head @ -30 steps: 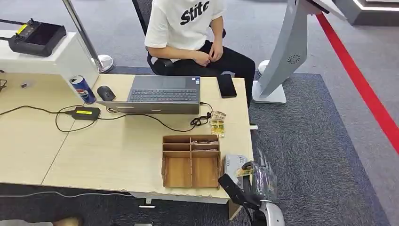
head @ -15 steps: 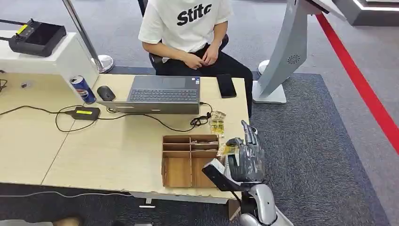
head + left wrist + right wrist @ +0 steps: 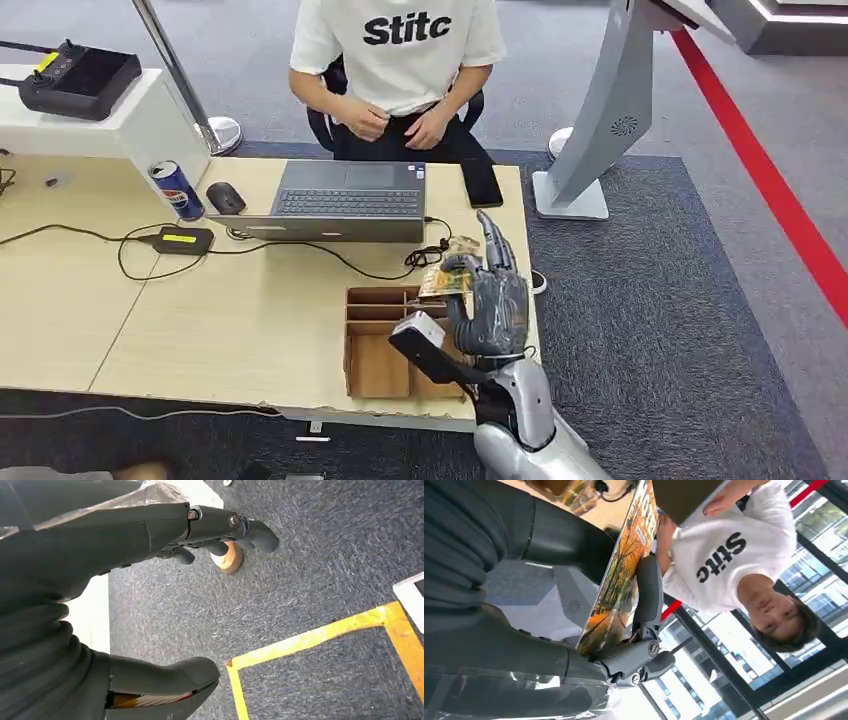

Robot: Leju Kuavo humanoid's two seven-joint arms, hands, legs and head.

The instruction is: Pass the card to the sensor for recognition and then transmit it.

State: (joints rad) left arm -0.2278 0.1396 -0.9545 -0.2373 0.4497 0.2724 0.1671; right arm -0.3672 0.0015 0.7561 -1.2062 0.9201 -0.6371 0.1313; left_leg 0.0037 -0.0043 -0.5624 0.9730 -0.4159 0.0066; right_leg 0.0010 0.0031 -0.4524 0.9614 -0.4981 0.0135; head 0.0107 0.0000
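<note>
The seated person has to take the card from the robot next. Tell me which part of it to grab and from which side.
Take the free end of the card, the part sticking out from the right hand above the wooden organizer. The thumb and fingers clamp the near end, so probably pinch both flat faces at the far edge, coming from the laptop side.

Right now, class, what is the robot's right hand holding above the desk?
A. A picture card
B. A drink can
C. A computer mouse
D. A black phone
A. The right robot hand pinches a card printed with an autumn scene, raised over the wooden organizer; the can, phone and mouse all lie untouched on the desk.
</note>
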